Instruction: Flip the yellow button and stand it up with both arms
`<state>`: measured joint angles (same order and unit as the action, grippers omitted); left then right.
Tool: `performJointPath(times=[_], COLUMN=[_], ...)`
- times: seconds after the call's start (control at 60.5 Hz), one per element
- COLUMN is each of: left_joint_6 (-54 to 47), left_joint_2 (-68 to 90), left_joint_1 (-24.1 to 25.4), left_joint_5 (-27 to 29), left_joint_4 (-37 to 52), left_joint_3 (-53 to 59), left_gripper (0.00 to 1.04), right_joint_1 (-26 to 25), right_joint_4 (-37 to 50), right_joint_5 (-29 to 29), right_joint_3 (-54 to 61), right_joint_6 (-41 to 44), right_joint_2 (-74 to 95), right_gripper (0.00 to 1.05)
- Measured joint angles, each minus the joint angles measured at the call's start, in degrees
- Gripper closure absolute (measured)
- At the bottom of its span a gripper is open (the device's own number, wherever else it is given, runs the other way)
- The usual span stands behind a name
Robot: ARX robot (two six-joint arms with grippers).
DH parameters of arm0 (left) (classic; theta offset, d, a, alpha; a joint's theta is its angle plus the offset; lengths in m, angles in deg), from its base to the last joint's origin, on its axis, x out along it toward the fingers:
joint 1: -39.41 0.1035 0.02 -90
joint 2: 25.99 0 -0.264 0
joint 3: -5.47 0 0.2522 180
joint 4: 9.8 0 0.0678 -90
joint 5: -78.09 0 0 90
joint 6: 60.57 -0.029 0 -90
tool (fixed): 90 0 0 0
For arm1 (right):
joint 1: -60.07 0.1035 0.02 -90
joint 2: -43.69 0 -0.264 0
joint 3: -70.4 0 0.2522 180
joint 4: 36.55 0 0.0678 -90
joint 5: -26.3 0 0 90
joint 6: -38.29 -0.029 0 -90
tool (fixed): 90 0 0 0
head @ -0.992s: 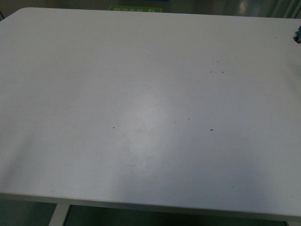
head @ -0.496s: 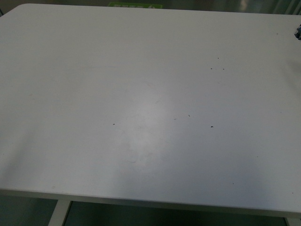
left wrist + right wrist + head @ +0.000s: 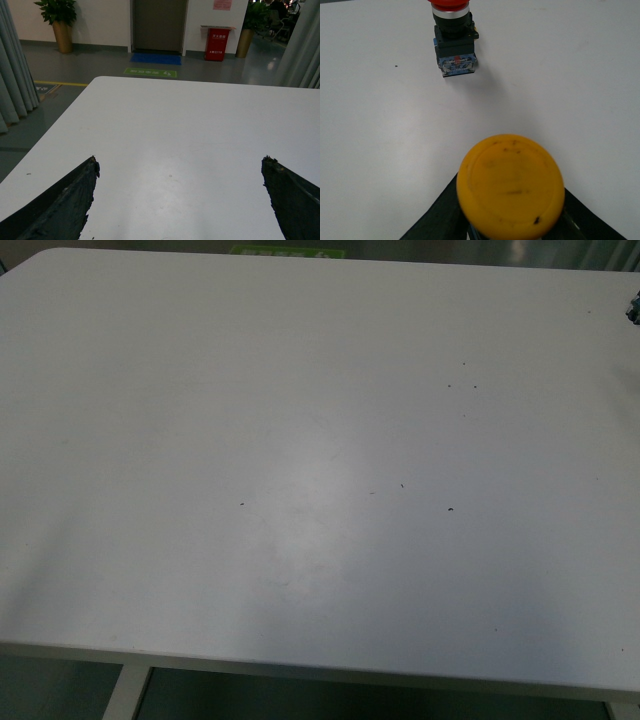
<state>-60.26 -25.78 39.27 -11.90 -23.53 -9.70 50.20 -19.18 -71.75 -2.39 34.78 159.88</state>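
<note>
In the right wrist view the yellow button [image 3: 510, 186] fills the lower middle, its round yellow-orange cap facing the camera. My right gripper [image 3: 512, 220] is shut on it, black fingers [image 3: 437, 220] showing on both sides below the cap; its contact block is hidden. In the left wrist view my left gripper [image 3: 180, 200] is open and empty over the white table [image 3: 175, 130], its black fingertips [image 3: 67, 200] wide apart. The front view shows neither arm nor the yellow button.
A red-capped push button [image 3: 452, 37] with a black collar and blue block lies on the table beyond the yellow one. A small dark-blue object [image 3: 633, 312] sits at the table's far right edge. The floor beyond holds a red bin [image 3: 218, 44] and potted plants [image 3: 60, 22].
The front view has shifted slightly between one second ago and half a second ago, the table's far edge sitting higher in frame. Since then nothing has visibly changed.
</note>
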Motion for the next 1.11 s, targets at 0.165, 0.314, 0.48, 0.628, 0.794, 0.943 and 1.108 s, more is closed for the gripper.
performJointPath(times=[0.165, 0.314, 0.48, 0.628, 0.794, 0.943, 1.108], left_joint_6=[0.00, 0.00, 0.00, 0.00, 0.00, 0.00, 0.00], left_joint_2=[0.00, 0.00, 0.00, 0.00, 0.00, 0.00, 0.00], left_joint_1=[0.00, 0.00, 0.00, 0.00, 0.00, 0.00, 0.00], left_joint_5=[0.00, 0.00, 0.00, 0.00, 0.00, 0.00, 0.02], left_joint_4=[0.00, 0.00, 0.00, 0.00, 0.00, 0.00, 0.00], left_joint_3=[0.00, 0.00, 0.00, 0.00, 0.00, 0.00, 0.00], left_gripper=[0.07, 0.07, 0.07, 0.07, 0.07, 0.07, 0.07], right_joint_1=[0.28, 0.68, 1.20, 1.70, 1.95, 1.81, 1.84], right_joint_4=[-0.44, -1.07, -1.84, -2.36, -4.15, -4.98, -3.10], right_joint_5=[0.48, 0.63, 1.14, 2.05, 5.35, 11.69, 18.34], right_joint_3=[0.17, 0.17, 0.17, 0.24, 0.72, 4.46, 13.03], right_joint_6=[-0.68, -1.11, -1.75, -2.62, -7.63, -16.52, -22.77], right_joint_2=[-1.81, -3.17, -4.46, -6.36, -10.95, -19.56, -29.68], right_gripper=[0.31, 0.08, 0.07, 0.07, 0.07, 0.07, 0.07])
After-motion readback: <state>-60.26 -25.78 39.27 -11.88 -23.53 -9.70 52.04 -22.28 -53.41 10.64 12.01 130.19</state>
